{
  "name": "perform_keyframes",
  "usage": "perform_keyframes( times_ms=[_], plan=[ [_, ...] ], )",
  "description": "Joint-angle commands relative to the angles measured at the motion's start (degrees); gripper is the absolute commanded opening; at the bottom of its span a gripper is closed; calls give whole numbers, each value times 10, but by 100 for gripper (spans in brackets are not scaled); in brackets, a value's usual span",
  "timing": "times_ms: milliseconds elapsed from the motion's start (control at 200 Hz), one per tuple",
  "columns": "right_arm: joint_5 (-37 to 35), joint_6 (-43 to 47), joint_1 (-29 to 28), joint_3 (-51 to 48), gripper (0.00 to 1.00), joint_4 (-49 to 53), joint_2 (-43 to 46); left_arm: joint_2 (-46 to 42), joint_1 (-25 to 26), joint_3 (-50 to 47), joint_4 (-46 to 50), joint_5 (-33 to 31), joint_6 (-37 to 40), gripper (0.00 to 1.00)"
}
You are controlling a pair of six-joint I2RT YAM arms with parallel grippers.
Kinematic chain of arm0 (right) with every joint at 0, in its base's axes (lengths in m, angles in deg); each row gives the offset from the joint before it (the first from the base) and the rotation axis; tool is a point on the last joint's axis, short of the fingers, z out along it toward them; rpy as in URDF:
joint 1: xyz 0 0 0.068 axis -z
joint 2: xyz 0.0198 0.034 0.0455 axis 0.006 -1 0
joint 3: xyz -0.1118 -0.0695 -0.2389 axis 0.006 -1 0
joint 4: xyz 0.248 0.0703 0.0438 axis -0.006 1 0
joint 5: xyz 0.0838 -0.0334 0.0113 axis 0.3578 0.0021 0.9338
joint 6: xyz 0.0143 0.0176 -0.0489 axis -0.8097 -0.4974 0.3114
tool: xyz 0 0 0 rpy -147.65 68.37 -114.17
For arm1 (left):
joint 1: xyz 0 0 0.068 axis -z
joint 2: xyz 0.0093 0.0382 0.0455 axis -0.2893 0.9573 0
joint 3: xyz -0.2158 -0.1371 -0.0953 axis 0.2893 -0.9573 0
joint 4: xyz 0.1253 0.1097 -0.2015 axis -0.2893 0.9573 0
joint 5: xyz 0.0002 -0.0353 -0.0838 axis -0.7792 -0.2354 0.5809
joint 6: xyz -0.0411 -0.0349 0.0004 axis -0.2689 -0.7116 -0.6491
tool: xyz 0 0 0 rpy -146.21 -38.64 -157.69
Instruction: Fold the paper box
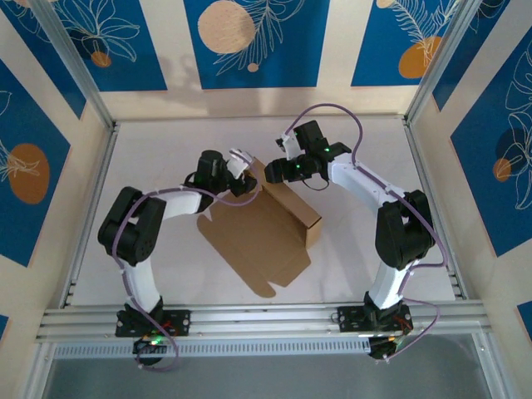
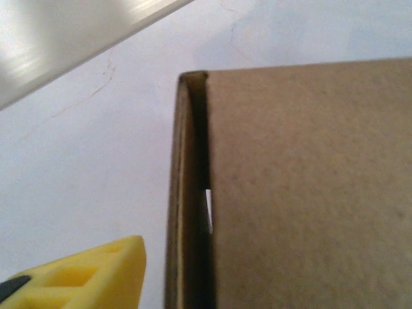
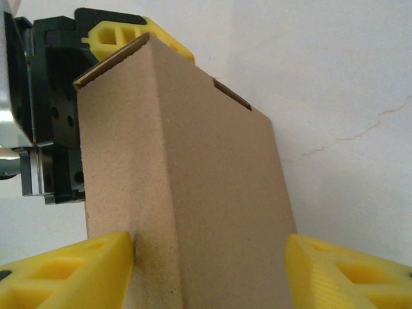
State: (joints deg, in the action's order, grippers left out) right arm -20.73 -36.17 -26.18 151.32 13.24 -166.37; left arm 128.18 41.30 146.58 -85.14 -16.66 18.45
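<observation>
Lying in the middle of the white desk (image 1: 166, 145), between the two arms, is the paper box (image 1: 262, 237). Most of it is flat on the desk like a big brown sheet. One long side on the right stands up like a little wall, and some flaps point to the near edge. The right claw (image 1: 279, 172) is at the far end of that wall. In the right wrist view the claw (image 3: 209, 257) has one yellow finger (image 3: 77, 270) on each side of the standing brown card (image 3: 180, 193). Both fingers touch it, so this claw grips the box. The left claw (image 1: 247, 181) is at the far corner too, just beside the right one. From the right wrist camera you can see it (image 3: 122, 38) behind the top of the wall, with a bit of yellow peeking over. In the left wrist view one yellow finger (image 2: 96, 273) sits low on the left, next to the box edge (image 2: 183, 193) but with a thin strip of white desk (image 2: 84, 161) between them. Its other finger is hidden, but this claw is part open. That edge is folded double (there is a dark gap between the two layers). A shiny pale bar (image 2: 64, 38) crosses the top corner there.
</observation>
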Motion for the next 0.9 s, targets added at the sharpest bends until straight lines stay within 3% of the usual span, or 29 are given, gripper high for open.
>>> perform_keyframes(
  times_ms=[0,195,420,570,700,895],
  plan=[
    [29,12,-2,-24,64,55,-10,4,-7,18,16,37,4,44],
    [92,-27,21,-34,68,29,23,-24,-3,-26,-11,58,-15,22],
    [224,-140,94,-70,71,-63,49,-55,9,-84,-34,38,-13,19],
    [224,-198,122,-51,72,-75,5,-66,23,-90,-15,28,0,19],
    [247,-220,114,3,72,-40,-74,-64,45,-83,1,-28,-4,20],
    [223,-245,73,36,68,-17,-143,-52,76,-97,-29,-146,-32,19]
  ],
)
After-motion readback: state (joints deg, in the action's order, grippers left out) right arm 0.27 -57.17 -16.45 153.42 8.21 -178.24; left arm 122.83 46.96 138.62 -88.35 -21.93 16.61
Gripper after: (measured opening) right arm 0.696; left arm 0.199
